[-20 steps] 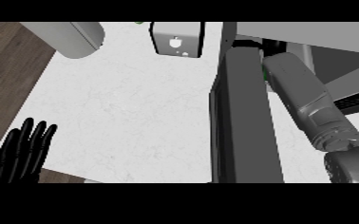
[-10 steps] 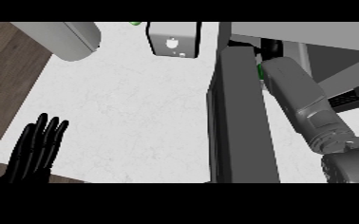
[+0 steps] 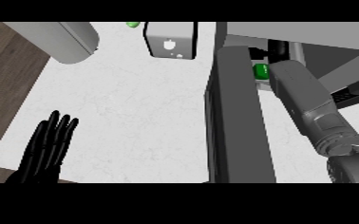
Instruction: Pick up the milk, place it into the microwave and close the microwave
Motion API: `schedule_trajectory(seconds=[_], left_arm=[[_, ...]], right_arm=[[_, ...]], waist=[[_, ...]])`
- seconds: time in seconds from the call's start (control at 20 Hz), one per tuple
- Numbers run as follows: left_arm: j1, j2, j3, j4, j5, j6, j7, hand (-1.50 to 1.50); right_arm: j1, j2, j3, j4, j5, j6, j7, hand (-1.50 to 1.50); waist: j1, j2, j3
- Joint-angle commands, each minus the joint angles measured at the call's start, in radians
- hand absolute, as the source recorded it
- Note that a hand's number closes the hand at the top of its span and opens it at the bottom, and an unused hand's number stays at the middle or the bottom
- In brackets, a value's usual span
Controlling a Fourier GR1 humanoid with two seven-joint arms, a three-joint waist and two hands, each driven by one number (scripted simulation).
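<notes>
Overhead, we noted the left hand (image 3: 48, 148) resting at the lower left over the white counter (image 3: 133, 114), fingers straight and slightly apart. Our right forearm (image 3: 308, 102) reached past the open microwave door (image 3: 235, 118) into the microwave (image 3: 294, 42); the right hand (image 3: 279, 48) was mostly hidden, so we could not tell its fingers' state. The milk (image 3: 261, 70) showed only as a green patch inside, just beside the forearm.
</notes>
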Motion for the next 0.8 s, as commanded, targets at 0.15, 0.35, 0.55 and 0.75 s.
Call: schedule_trajectory(seconds=[0.15, 0.35, 0.55, 0.75], left_arm=[[-0.009, -0.03, -0.051, 0.004, -0.048, 0.022, -0.01, -1.5], [-0.005, -0.041, -0.068, 0.005, -0.067, 0.041, -0.001, -1.5], [0.015, -0.041, -0.119, 0.015, -0.083, 0.05, -0.009, -1.5], [-0.005, -0.041, -0.139, 0.03, -0.095, 0.038, 0.017, -1.5]], right_arm=[[0.037, 0.012, -0.019, -0.005, -0.018, 0.071, -0.042, -1.5], [0.086, 0.009, -0.034, -0.015, -0.033, 0.112, -0.099, -1.5], [0.092, 0.002, -0.045, -0.013, -0.043, 0.156, -0.093, -1.5], [0.131, 0.008, -0.049, -0.019, -0.047, 0.199, -0.142, -1.5]], waist=[[-0.005, -0.007, 0.0], [-0.024, -0.012, 0.0], [-0.038, -0.025, -0.001], [-0.05, -0.027, -0.001]])
